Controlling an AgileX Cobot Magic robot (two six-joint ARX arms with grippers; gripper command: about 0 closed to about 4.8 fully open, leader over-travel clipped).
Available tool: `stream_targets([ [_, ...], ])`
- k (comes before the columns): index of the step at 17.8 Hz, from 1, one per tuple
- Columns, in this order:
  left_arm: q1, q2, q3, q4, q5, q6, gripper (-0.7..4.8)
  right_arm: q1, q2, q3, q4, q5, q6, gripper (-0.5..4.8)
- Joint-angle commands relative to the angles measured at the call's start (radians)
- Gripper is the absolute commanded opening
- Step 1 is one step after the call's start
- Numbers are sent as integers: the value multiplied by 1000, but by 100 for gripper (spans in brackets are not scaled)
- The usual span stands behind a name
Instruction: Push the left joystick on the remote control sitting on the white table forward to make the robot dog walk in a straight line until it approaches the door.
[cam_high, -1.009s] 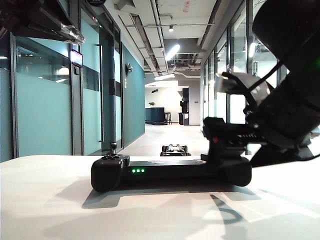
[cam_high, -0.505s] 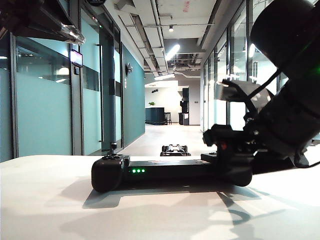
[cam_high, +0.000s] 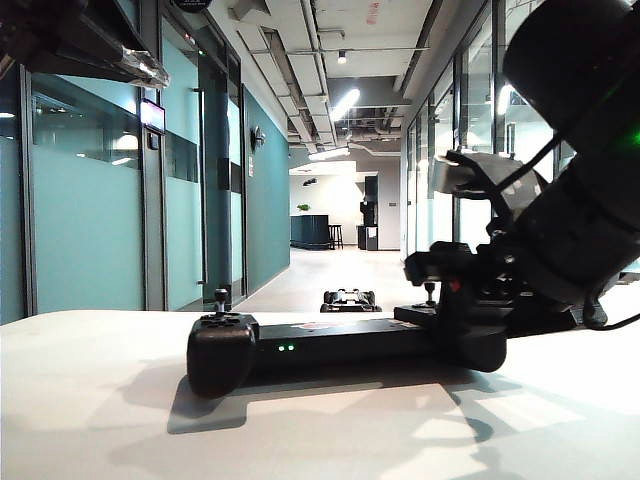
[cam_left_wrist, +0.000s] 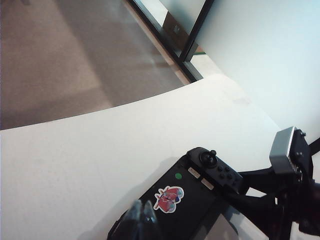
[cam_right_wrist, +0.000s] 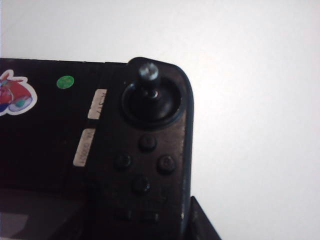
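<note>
The black remote control (cam_high: 330, 345) lies on the white table (cam_high: 90, 400). Its left joystick (cam_high: 221, 297) stands upright at the left end, untouched. The second stick (cam_right_wrist: 149, 72) sits at the right end, where my right gripper (cam_high: 462, 318) is shut on the controller's body; one dark finger (cam_right_wrist: 201, 226) presses its side edge. My left gripper (cam_left_wrist: 142, 214) is shut and empty. It hangs high above the controller's left end, and its arm (cam_high: 75, 42) shows at the exterior view's top left. The robot dog (cam_high: 348, 298) lies low on the corridor floor beyond the table.
Glass walls and teal panels (cam_high: 90, 220) line the corridor (cam_high: 340, 270) running away from the table. The right arm's bulk (cam_high: 585, 200) fills the right side. The controller carries a red sticker (cam_left_wrist: 169, 196) and green lights (cam_high: 285, 348).
My right gripper has closed in on the controller's right end. The controller has turned a little, its left end swinging toward the camera, and the right stick has come into view. The left arm kept still.
</note>
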Motion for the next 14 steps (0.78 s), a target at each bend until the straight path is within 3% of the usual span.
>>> stream_targets([
  [1, -1, -3, 6, 11, 7, 1, -6, 3, -3, 3, 22, -11, 8, 133],
  [4, -2, -3, 6, -5, 8, 1, -6, 5, -5, 3, 22, 3, 19, 111],
  [9, -2, -3, 6, -33, 101, 3, -6, 75, -23, 4, 11, 174, 120, 106],
  [14, -2, 3, 5, -98, 165, 45, -6, 171, -29, 4, -50, 275, 244, 106],
])
